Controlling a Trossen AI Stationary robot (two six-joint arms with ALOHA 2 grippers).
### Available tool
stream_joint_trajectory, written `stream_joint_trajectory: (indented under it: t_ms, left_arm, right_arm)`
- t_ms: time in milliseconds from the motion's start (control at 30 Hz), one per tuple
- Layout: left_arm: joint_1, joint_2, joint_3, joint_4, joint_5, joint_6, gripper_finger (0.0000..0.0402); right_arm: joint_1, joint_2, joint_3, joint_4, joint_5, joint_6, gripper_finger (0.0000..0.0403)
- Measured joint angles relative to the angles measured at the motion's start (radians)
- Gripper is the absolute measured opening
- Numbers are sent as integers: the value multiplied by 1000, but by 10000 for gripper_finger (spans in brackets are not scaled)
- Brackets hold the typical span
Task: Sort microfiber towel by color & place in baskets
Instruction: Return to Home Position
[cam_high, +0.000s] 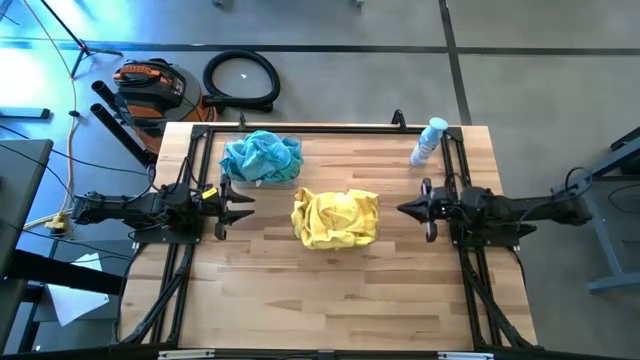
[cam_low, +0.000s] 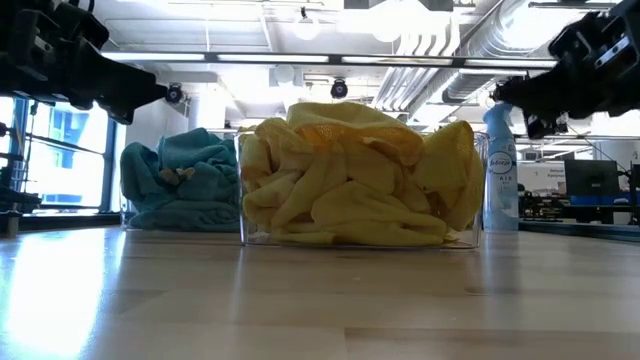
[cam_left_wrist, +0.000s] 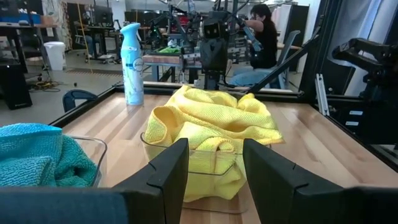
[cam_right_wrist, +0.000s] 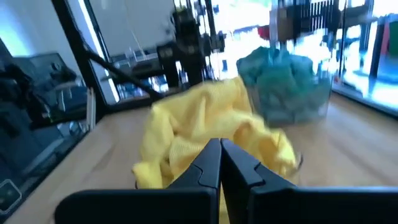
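Observation:
A heap of yellow towels (cam_high: 335, 218) fills a clear basket (cam_low: 262, 232) at the table's middle, spilling over its rim. Teal towels (cam_high: 262, 156) fill a second clear basket (cam_left_wrist: 99, 149) toward the far left. My left gripper (cam_high: 240, 203) hovers open, left of the yellow heap and above the table; in its wrist view the fingers (cam_left_wrist: 214, 177) frame the yellow basket from a distance. My right gripper (cam_high: 403, 209) is shut and empty, right of the yellow heap; its closed fingers (cam_right_wrist: 221, 163) point at the towels (cam_right_wrist: 205, 124).
A spray bottle (cam_high: 428, 141) stands near the table's far right corner. Bare wood lies along the near half of the table (cam_high: 340, 300). A person (cam_left_wrist: 264, 31) sits at a bench beyond the table's right side.

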Motion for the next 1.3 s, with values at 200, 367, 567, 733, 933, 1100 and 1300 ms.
stream_joint_trajectory:
  t_ms: [200,367,567,733,933,1100,1300]
  left_arm:
    - [0,0,0,0,0,0,142]
    - [0,0,0,0,0,0,142]
    - [0,0,0,0,1,0,142]
    - [0,0,1,0,1,0,142]
    - [0,0,1,0,1,0,142]
    - [0,0,1,0,1,0,142]
    - [0,0,1,0,1,0,142]
  right_arm:
    - [0,-128,0,-25,-10,-82,0]
    - [0,-163,0,-95,-16,-152,0]
    - [0,-161,0,-96,-12,-148,0]
    - [0,-161,1,-96,-9,-92,0]
    - [0,-161,1,-97,-9,-56,0]
    - [0,-161,2,-98,-9,-62,0]
    - [0,-161,2,-98,-9,-64,0]
